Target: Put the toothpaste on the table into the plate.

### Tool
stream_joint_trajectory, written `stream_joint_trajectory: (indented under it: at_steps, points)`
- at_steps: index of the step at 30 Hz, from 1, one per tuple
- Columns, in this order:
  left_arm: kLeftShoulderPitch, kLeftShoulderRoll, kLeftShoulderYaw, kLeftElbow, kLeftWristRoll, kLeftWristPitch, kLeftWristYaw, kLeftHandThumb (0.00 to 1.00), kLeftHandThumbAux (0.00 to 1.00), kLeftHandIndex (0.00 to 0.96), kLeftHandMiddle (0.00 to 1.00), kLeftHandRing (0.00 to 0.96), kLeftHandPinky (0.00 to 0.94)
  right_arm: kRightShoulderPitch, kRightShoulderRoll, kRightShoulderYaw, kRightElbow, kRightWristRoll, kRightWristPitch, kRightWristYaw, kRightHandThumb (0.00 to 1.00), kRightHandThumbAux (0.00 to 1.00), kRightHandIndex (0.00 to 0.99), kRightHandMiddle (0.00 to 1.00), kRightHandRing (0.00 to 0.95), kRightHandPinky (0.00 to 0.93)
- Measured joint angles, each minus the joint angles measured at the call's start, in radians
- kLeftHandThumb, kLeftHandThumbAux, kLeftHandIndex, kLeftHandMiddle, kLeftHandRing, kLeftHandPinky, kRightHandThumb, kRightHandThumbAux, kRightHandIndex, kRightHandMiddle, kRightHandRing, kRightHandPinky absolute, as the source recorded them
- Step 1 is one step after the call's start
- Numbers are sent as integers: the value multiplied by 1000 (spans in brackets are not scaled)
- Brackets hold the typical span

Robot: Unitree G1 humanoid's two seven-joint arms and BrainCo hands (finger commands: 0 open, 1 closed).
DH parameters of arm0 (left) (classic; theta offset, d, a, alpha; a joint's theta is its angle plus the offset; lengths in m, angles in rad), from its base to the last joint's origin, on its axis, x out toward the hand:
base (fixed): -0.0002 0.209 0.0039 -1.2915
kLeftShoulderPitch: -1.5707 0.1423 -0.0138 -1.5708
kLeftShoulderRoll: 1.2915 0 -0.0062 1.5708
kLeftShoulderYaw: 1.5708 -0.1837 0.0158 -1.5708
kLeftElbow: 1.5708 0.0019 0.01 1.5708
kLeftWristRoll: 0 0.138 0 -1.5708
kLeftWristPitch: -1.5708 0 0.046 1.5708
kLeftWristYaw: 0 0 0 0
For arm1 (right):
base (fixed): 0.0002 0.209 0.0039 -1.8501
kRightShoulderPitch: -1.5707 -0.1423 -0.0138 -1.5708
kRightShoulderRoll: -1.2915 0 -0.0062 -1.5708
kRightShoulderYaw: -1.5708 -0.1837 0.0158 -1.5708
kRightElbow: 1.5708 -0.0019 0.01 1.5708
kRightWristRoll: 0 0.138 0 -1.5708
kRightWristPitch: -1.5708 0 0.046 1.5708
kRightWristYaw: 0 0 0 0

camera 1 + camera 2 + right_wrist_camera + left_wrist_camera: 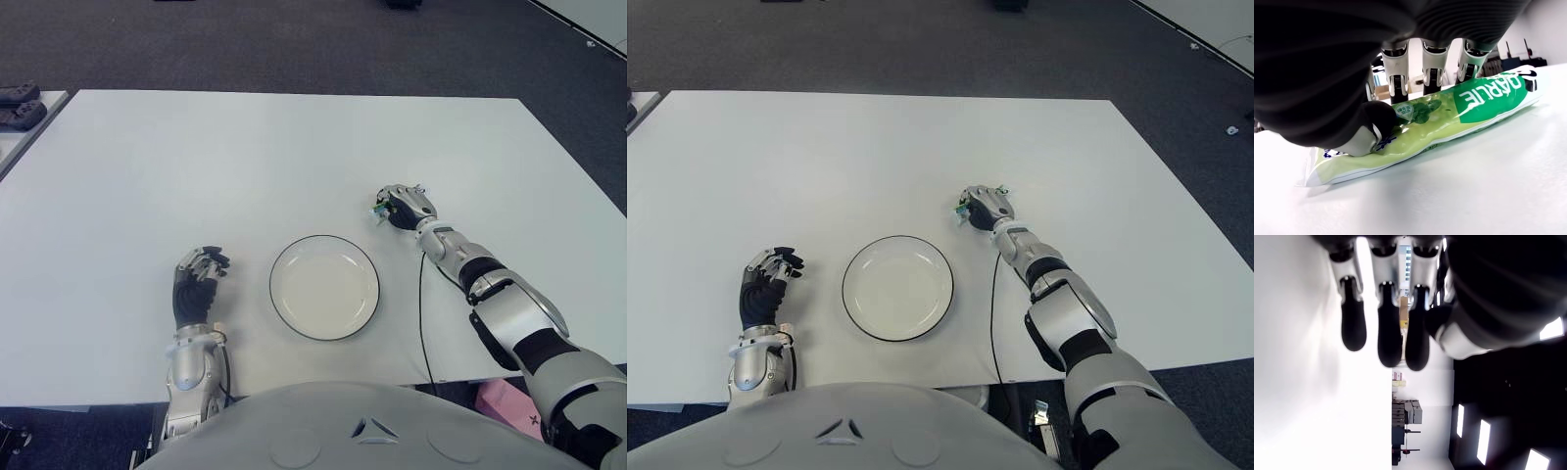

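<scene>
We see nothing in the black-rimmed white plate (324, 287) on the white table (245, 166). The green toothpaste (1449, 117) lies on the table past the plate's far right side, under our right hand (402, 207), whose fingers and thumb close around it and hide most of it from above. Our left hand (196, 274) shows left of the plate, fingers loosely curled around nothing.

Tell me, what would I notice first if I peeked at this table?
Probably the round white plate with its dark rim, sitting near the robot. Just past it on the right, the right hand is closed around a green toothpaste tube lying on the white table. The left hand shows left of the plate, holding nothing.
</scene>
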Motion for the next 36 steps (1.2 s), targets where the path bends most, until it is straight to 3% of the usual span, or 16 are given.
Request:
stream_joint_trajectory:
  at_steps: [20,36]
  points:
    - [-8,-2,5,2,0,13,-4,694,725,430,546,544,539,-19,-58,11,-51,-22,-14,24,729,713,440,880,866,868]
    - [-20,-2,8,5,-1,14,-5,697,725,431,533,524,525,-23,-79,-4,-113,-27,-106,-105,727,714,439,884,869,860]
